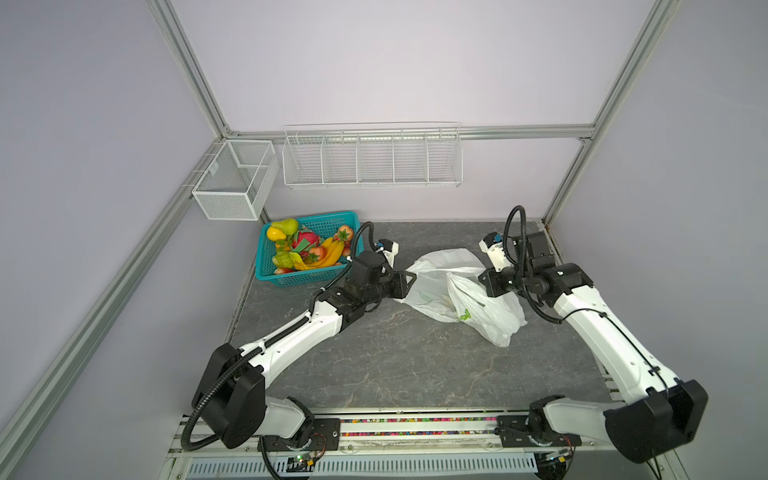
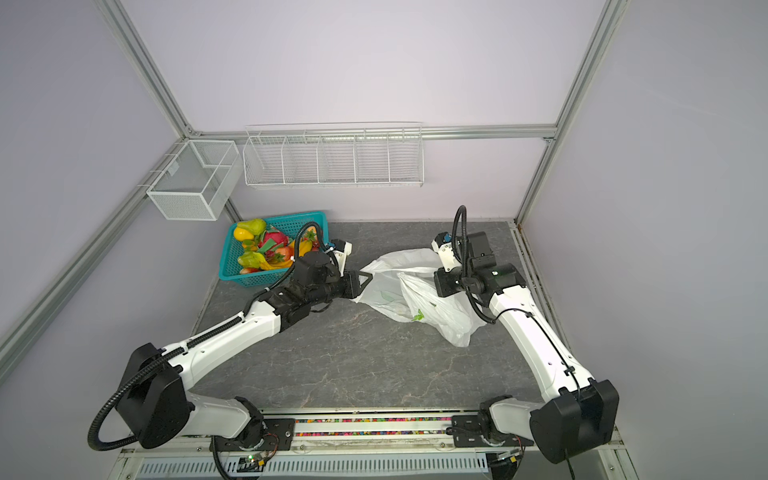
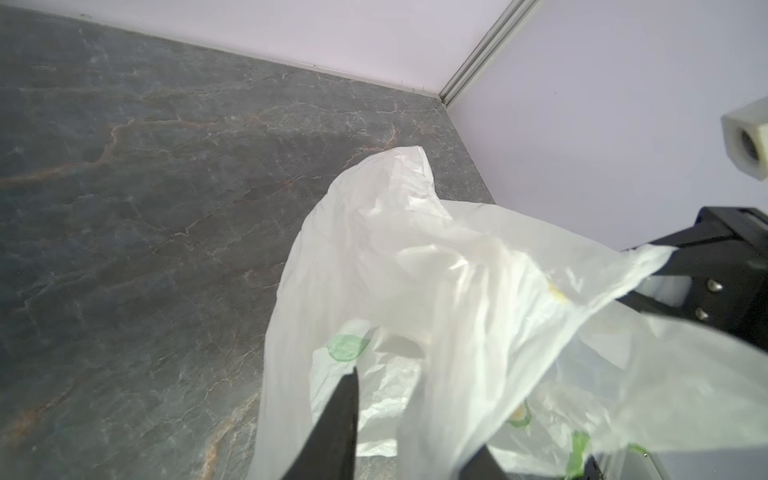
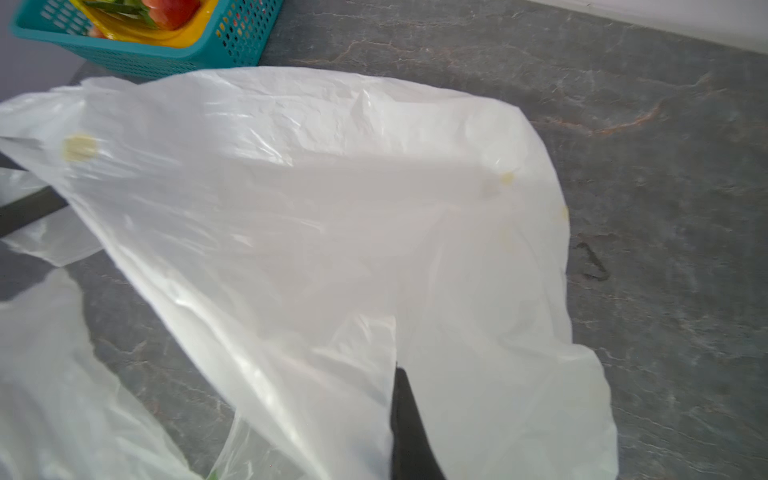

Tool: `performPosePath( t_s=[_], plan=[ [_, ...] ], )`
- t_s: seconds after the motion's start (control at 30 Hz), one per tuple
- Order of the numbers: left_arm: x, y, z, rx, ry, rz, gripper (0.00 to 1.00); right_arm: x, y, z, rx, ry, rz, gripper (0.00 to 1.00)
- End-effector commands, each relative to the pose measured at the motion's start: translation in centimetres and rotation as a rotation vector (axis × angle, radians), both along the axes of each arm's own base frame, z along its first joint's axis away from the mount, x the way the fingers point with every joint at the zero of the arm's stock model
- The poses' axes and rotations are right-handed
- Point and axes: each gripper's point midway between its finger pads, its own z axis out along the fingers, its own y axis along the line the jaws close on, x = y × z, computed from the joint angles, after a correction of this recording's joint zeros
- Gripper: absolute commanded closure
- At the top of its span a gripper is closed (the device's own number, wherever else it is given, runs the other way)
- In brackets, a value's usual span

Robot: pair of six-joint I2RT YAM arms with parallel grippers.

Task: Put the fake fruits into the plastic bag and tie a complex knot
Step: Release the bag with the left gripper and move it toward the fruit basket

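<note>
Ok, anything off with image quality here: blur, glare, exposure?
In both top views: even soft light, no glare, plastic bag sharp. Left wrist view: bag near the lens is soft, table crisper. Right wrist view: bag fills the frame, smeared and nearly blown out; teal basket slightly blurred.

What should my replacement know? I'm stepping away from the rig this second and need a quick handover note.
Left gripper: jaws apart at the plastic bag's near edge, with film between them.
Right gripper: shut on the bag's opposite edge.
Fake fruits: all in the teal basket at the table's far left.
Done: bag held at its mouth; no fruit visible inside.
Left: load the fruits, then tie the knot.
</note>
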Motion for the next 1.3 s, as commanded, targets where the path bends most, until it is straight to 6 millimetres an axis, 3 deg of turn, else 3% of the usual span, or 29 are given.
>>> performPosePath(
  t_s=[0.0,0.1,0.33,0.47,0.57,0.67,0.73,0.83,0.93,1.0,1.17,1.27],
  plan=[
    [0.0,-0.1,1.7,-0.013,-0.081,-0.059,0.5,-1.0,2.2,0.0,0.16,0.103,0.051,0.94],
    [-0.7,0.0,2.7,-0.049,-0.085,-0.098,0.31,-0.2,1.8,-0.4,0.185,0.121,-0.004,0.94],
    [-1.5,2.0,6.8,-0.217,-0.127,-0.151,0.07,1.9,0.5,-1.6,0.184,0.125,-0.136,0.94],
    [-1.3,2.8,8.2,-0.239,-0.124,-0.161,0.03,2.4,1.1,-1.7,0.222,0.129,-0.142,0.94],
    [0.5,4.9,8.5,-0.245,-0.083,-0.054,0.05,2.5,1.6,-1.3,0.247,0.129,-0.123,0.94],
    [3.7,9.3,7.3,-0.226,-0.019,0.173,0.1,2.6,1.2,-1.4,0.218,0.136,-0.134,0.94],
    [5.5,13.6,5.6,-0.128,-0.009,0.367,0.11,2.7,1.2,-1.7,0.214,0.14,-0.139,0.94],
    [6.8,19.2,4.0,0.03,-0.041,0.59,0.11,2.9,1.6,-2.2,0.243,0.14,-0.129,0.94],
    [7.7,22.9,2.5,0.129,-0.037,0.709,0.11,3.1,1.9,-2.6,0.257,0.129,-0.122,0.94],
    [8.6,23.7,1.4,0.139,-0.007,0.713,0.12,3.1,2.0,-2.8,0.25,0.125,-0.112,0.94],
    [11.4,22.1,-1.0,0.182,0.068,0.626,0.13,3.0,1.9,-3.0,0.233,0.115,-0.097,0.93],
    [12.5,24.6,-1.7,0.298,0.073,0.737,0.15,2.8,2.1,-2.4,0.259,0.105,-0.084,0.93]
  ],
)
